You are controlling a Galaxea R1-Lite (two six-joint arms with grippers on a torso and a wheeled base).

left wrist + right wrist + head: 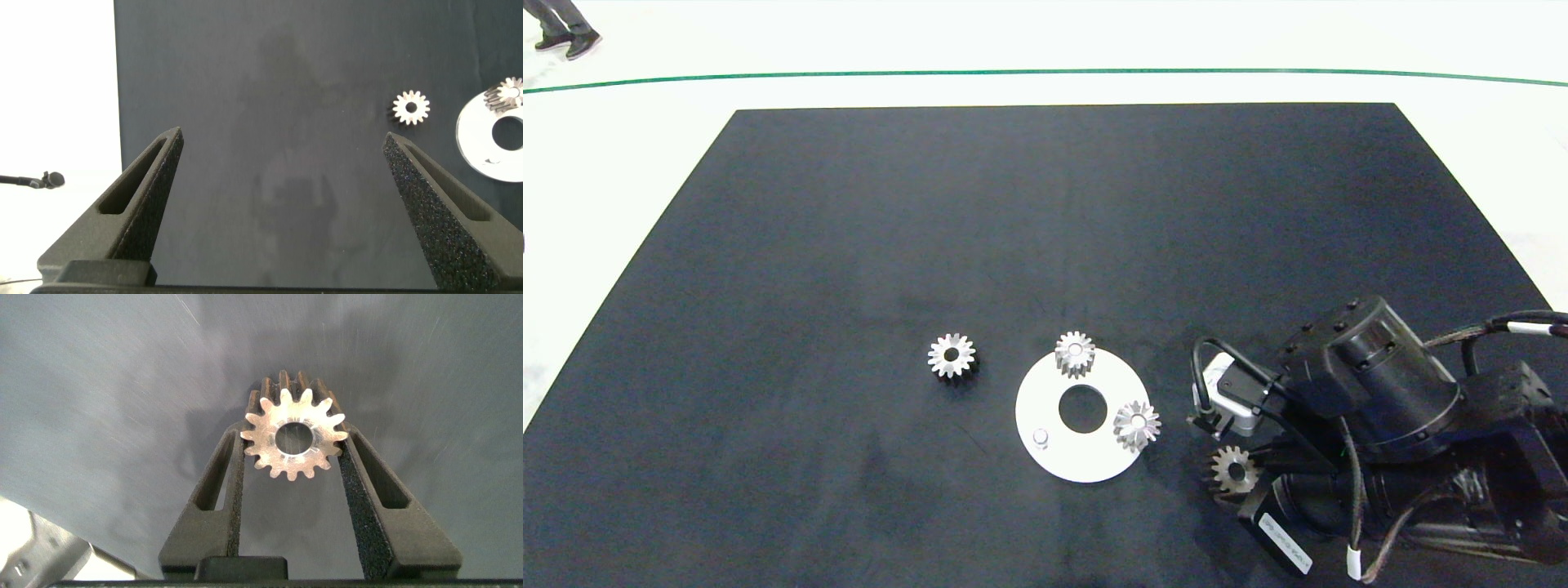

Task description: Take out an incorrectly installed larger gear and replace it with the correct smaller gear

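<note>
The right gripper (292,449) is clamped on a silver metal gear with a centre hole and a dark body behind its face (292,439), one grey finger pressed against each side of it. In the head view this gripper (1235,472) and its held gear (1233,469) sit low over the black table (849,245), just right of a white round plate with a wide centre hole (1054,457). Which of the task's gears this is cannot be told for sure.

Two silver toothed gears with small centre holes stand on the plate: one at its far rim (1075,353), one at its right rim (1137,425). A short silver peg (1041,438) on the plate's near left side stands bare.

Left of the plate, apart from it, another silver gear with blunt teeth, a round bore and a dark lower body (952,356) lies on the table.

The left gripper (282,196) hangs with its fingers spread wide above bare table, holding nothing; the lone gear (411,107) and the plate (482,147) show beyond it.

A person's shoes (568,41) show beyond the table.
</note>
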